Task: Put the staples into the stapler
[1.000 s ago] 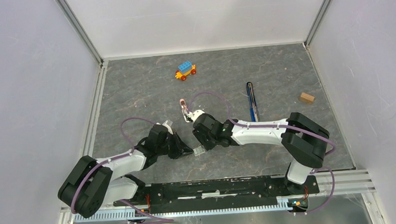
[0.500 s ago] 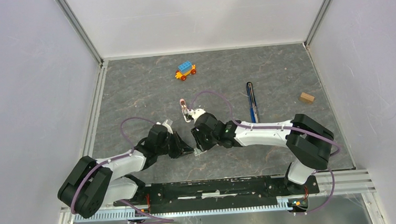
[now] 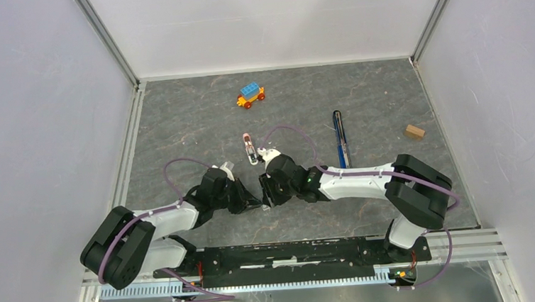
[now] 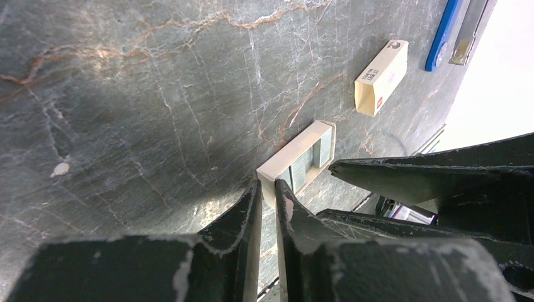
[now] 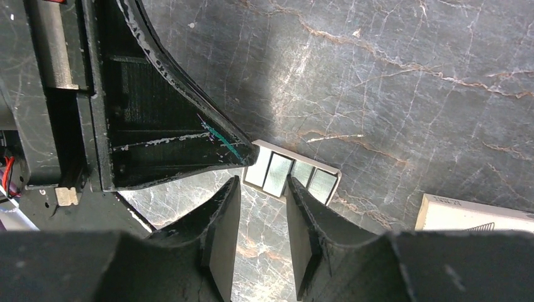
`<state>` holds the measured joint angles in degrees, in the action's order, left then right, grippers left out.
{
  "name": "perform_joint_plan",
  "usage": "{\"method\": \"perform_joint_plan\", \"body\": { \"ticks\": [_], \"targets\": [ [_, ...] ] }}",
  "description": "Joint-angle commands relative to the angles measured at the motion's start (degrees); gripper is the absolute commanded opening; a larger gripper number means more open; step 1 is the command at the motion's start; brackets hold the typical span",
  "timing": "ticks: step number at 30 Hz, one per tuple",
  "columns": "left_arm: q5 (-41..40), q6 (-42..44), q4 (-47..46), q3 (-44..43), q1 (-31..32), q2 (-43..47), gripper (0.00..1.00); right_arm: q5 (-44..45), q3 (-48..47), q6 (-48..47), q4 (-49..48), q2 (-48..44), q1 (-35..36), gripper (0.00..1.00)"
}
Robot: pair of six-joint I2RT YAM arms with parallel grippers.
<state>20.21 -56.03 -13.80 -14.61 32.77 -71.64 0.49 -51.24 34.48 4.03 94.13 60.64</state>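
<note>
The staple tray (image 4: 306, 156), a small open white box with several staple strips, lies on the table between both grippers. My left gripper (image 4: 267, 187) is shut on the tray's end wall. My right gripper (image 5: 261, 194) is open just above the tray (image 5: 296, 174), with one finger over the strips and the other outside the near wall. In the top view the two grippers, left (image 3: 252, 202) and right (image 3: 266, 196), meet tip to tip and mostly hide the tray. The dark-blue stapler (image 3: 340, 137) lies far right of them, untouched, and shows in the left wrist view (image 4: 444, 31).
The tray's cream sleeve (image 4: 381, 77) lies beside the tray, also in the right wrist view (image 5: 472, 215). A toy car (image 3: 251, 94) stands at the back. A small red-and-white item (image 3: 249, 149) lies behind the right wrist. A wooden block (image 3: 413, 131) sits at far right.
My right gripper has moved left to the tray and now meets the left gripper over it. The left arm has barely moved.
</note>
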Motion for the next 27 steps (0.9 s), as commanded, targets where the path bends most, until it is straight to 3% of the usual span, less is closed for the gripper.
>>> {"method": "perform_joint_plan", "body": {
  "ticks": [1, 6, 27],
  "targets": [
    [0.6, -0.3, -1.4, -0.8, 0.1, -1.0, 0.19, -0.4, 0.7, 2.0, -3.2, 0.0, 0.3, 0.4],
    [0.6, -0.3, -1.7, -0.5, 0.1, -0.6, 0.19, -0.1, 1.2, 2.5, -3.6, 0.3, 0.3, 0.46],
    [0.3, -0.1, -1.7, -0.6, 0.1, -0.7, 0.19, 0.2, 1.6, 4.3, -5.4, 2.6, 0.2, 0.46]
  ]
}}
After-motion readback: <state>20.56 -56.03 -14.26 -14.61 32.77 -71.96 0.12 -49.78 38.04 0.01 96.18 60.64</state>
